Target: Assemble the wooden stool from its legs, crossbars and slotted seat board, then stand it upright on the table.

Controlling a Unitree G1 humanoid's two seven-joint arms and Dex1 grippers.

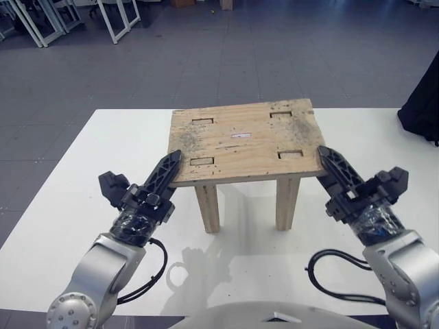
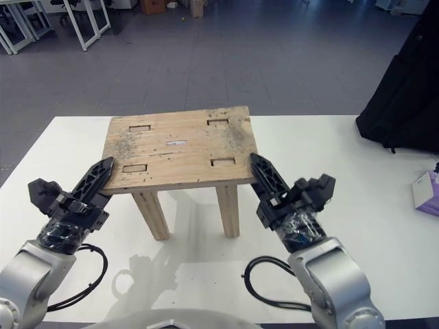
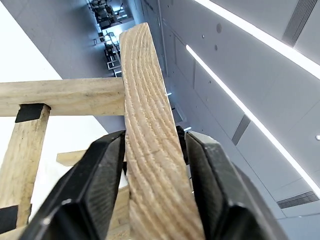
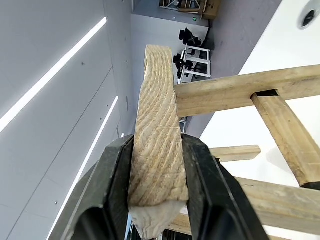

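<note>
Stool (image 2: 228,205) stands upright mid-tabletop (image 2: 357,171). The left gripper (image 2: 103,168) clamps the seat board (image 2: 180,152) at its near-left corner, the right gripper (image 2: 258,165) at its near-right. A purple box (image 2: 426,193) sits at the right edge.

Grey tiled floor (image 1: 288,62) spreading behind the white table (image 1: 62,226), with white metal desk frames (image 1: 116,17) standing at its far left and a brown box (image 2: 152,5) at its far edge. A black fabric mass (image 2: 405,89) stands beside the table's far right corner, and a small purple carton (image 2: 426,192) sits at the table's right edge. In the wrist views, a grey panelled ceiling (image 3: 270,90) crossed by long linear light strips (image 3: 225,87), with black office chairs (image 4: 189,36) and white desks far off.
</note>
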